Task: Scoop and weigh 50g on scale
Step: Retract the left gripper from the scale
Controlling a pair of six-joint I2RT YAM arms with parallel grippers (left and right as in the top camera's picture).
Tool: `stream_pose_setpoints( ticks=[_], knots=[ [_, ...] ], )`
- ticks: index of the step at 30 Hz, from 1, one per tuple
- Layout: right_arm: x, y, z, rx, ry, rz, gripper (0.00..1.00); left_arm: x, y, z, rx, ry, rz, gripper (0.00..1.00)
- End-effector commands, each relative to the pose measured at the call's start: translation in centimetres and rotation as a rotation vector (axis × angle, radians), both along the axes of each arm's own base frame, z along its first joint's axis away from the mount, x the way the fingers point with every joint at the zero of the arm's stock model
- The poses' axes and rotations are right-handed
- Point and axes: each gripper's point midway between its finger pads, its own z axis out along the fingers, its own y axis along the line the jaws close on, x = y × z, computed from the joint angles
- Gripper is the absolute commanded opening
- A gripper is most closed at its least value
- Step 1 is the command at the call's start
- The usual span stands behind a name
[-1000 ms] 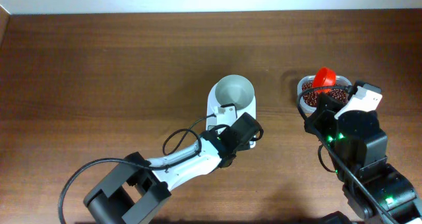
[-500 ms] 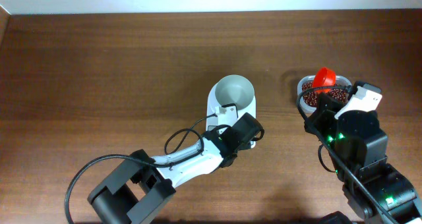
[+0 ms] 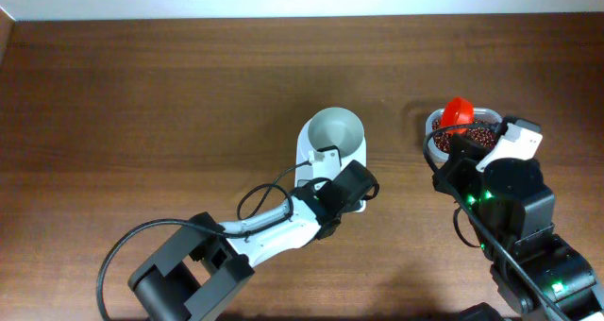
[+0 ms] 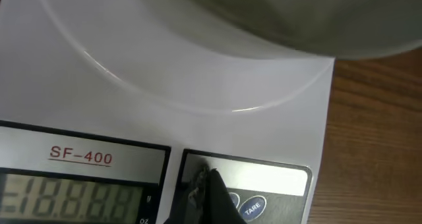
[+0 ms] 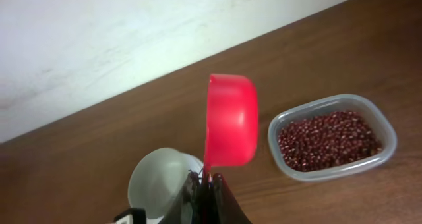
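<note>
My left gripper (image 4: pixel 210 184), pinched closed, touches the button panel (image 4: pixel 264 179) of the scale (image 4: pixel 198 79); only this wrist view shows the display (image 4: pixel 72 201) digits. My right gripper (image 5: pixel 210 183) is clamped on the red scoop (image 5: pixel 231 122), bowl (image 5: pixel 158 178) and bean tub (image 5: pixel 330 140) beyond. Overhead, the scale sits mid-table.

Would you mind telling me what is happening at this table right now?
The left gripper, shut, has its tip down on the button panel of the scale, next to the blue button. The display shows a row of eights. The white bowl on the scale looks empty. The right gripper is shut on the handle of a red scoop, held up by the tub of red beans. Nothing has been weighed yet.
</note>
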Motion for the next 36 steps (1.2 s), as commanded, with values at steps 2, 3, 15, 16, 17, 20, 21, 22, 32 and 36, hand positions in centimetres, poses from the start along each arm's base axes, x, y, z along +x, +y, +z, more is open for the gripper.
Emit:
stream_pose_setpoints(
  ticks=[2,3,15,16,17,20,21,22,32,36],
  knots=[
    [0.0,0.5,0.8,0.016,-0.016,0.029,0.04,-1.1,0.0,-0.9,0.008,0.058,-0.034,0.00],
    [0.0,0.5,0.8,0.016,-0.017,0.029,0.04,-1.7,-0.1,0.9,-0.015,0.062,-0.065,0.00],
    [0.0,0.4,0.9,0.016,-0.019,0.027,0.04,-5.8,15.8,19.2,0.261,-0.285,-0.091,0.99],
    [0.0,0.4,1.0,0.016,-0.022,0.025,0.04,-5.9,15.9,20.2,0.298,-0.331,-0.163,0.99],
    [0.0,0.4,1.0,0.016,-0.024,0.025,0.04,-6.0,15.1,20.8,0.387,-0.377,-0.357,0.99],
    [0.0,0.4,1.0,0.016,-0.022,0.026,0.04,-7.2,13.4,22.6,0.329,-0.386,-0.705,0.99],
    [0.0,0.4,0.9,0.016,-0.021,0.026,0.04,-7.6,13.7,23.5,0.285,-0.371,-0.804,0.99],
    [0.0,0.4,0.9,0.016,-0.022,0.026,0.04,-8.0,13.9,23.9,0.276,-0.368,-0.878,0.99],
    [-1.5,0.9,1.0,0.039,-0.010,0.079,0.04,-5.4,15.1,20.3,0.302,-0.168,-1.047,0.99],
    [-2.4,0.5,0.2,0.026,0.026,0.079,0.04,-5.3,15.1,19.9,0.298,-0.152,-1.048,0.99]
  ],
)
